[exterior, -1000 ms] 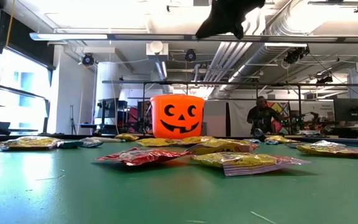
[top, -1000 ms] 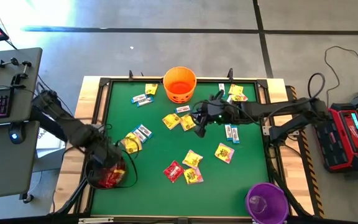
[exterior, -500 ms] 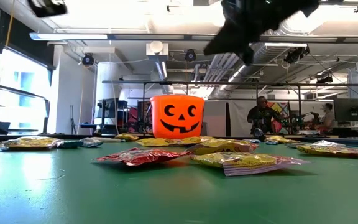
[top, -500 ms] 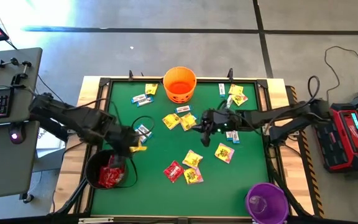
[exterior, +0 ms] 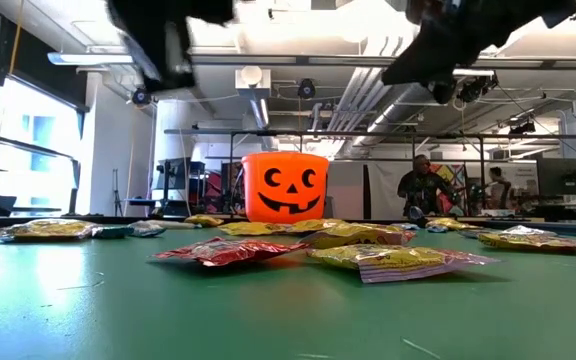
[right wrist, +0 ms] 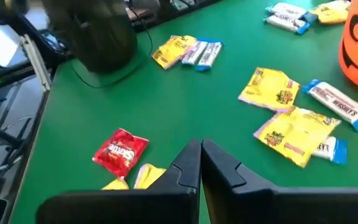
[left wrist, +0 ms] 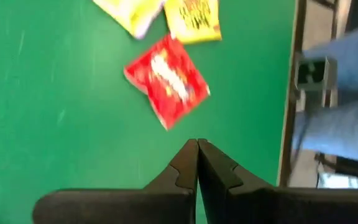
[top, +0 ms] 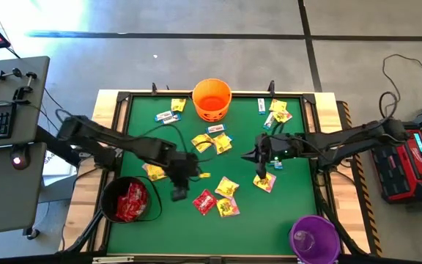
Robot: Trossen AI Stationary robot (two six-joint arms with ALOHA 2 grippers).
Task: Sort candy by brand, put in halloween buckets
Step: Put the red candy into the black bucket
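A green tabletop (top: 291,205) carries scattered candy (top: 227,188), an orange bucket (top: 212,99) at the far edge, a black bucket (top: 128,199) near-left, and a purple bucket (top: 314,237) near-right.

Two dark, slender multi-joint arms, matte black links. Left gripper (left wrist: 197,163): two black fingers with notched inner edges, tapering to points. Right gripper (right wrist: 201,163) same build. Thin black cable loops along the left arm

Bright overhead light, motion-blurred arms
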